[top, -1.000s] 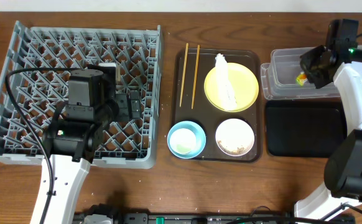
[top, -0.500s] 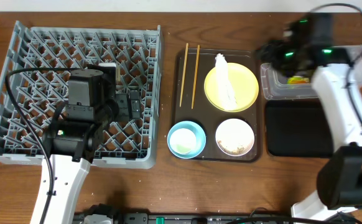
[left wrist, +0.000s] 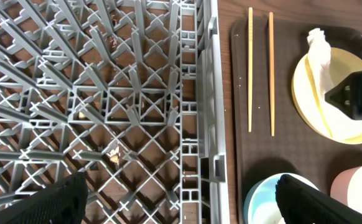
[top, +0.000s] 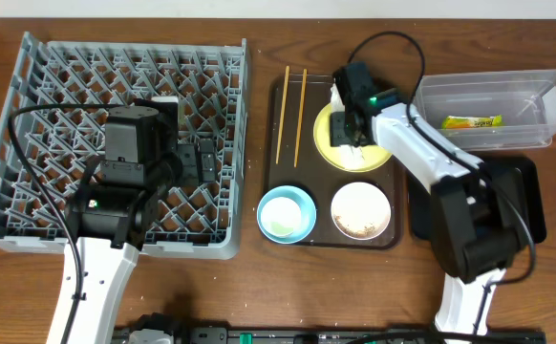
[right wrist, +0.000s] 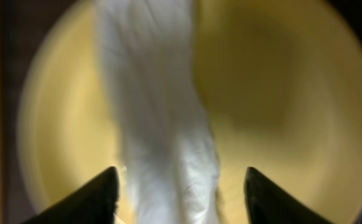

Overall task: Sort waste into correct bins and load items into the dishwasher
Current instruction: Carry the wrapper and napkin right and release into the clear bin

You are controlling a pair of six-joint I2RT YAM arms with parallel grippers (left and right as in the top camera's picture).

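My right gripper [top: 355,129] hangs open low over the round yellow plate [top: 328,143] on the brown serving tray. In the right wrist view the crumpled white napkin [right wrist: 162,124] lies on the plate [right wrist: 280,93] between my open fingers [right wrist: 184,199], which are not closed on it. The green-and-orange wrapper [top: 471,121] lies in the clear tub [top: 536,91]. The black tray [top: 421,205] sits below the tub. Two chopsticks [top: 284,115], the blue bowl [top: 286,212] and the white bowl [top: 361,210] with crumbs are on the serving tray. My left gripper [top: 197,158] is open and empty over the grey dish rack [top: 68,96].
The dark brown serving tray [top: 273,143] sits between the rack and the bins. My right forearm crosses above the black tray. In the left wrist view the rack's right wall [left wrist: 209,93] runs close beside the chopsticks [left wrist: 250,68].
My right arm swung left from the clear tub to over the yellow plate and napkin. The wrapper stays in the tub. The left arm has not moved.
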